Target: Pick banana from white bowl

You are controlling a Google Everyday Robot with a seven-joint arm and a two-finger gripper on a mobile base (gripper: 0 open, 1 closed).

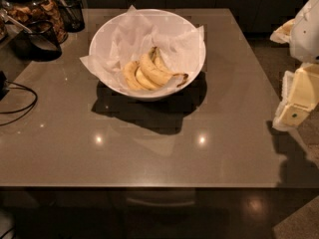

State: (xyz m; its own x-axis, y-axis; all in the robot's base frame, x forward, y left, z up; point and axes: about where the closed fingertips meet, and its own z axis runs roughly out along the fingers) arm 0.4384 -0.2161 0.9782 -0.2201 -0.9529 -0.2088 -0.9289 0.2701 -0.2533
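A large white bowl (104, 36) lined with crinkled white paper stands on the brown table, toward its back middle. A bunch of yellow bananas (148, 72) lies in the front part of the bowl, stems pointing right. My gripper (294, 111) is at the right edge of the view, beside the table's right side and well to the right of the bowl. It is a pale cream-coloured block below the white arm (306, 26).
A glass jar with snacks (37, 6) and dark cups (40, 39) stand at the table's back left. A black cable (20, 106) lies at the left edge. The table's front edge (139, 185) runs across the lower view.
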